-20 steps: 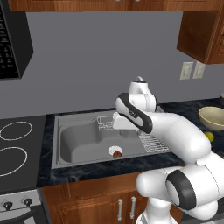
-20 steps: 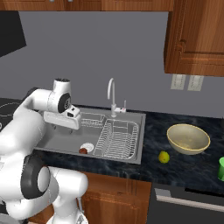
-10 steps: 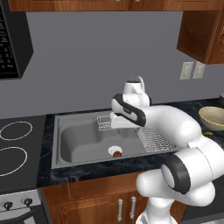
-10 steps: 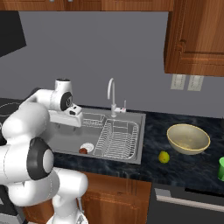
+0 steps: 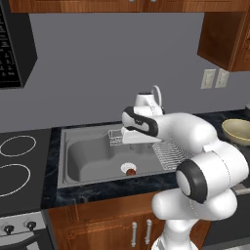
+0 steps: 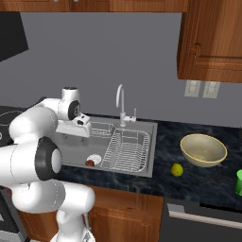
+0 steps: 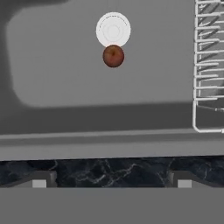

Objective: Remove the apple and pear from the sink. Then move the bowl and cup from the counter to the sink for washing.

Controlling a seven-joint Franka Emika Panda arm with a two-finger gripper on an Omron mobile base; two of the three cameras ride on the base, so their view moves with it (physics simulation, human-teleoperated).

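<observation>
Now gripper (image 7: 112, 183), jaws wide apart and empty, has swung over the sink (image 7: 65, 78); apple (image 7: 113, 56) beside drain awaits pickup.

Both base views flank the sink (image 5: 88, 161); hand view looks down into it

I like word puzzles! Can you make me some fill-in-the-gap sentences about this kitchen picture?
1. The apple sits in the sink right beside the round white ____.
2. The pear lies on the ____, not in the sink.
3. The bowl has ____ inside it.
4. The cup is coloured ____.

Missing words: drain; counter; nothing; green
</observation>
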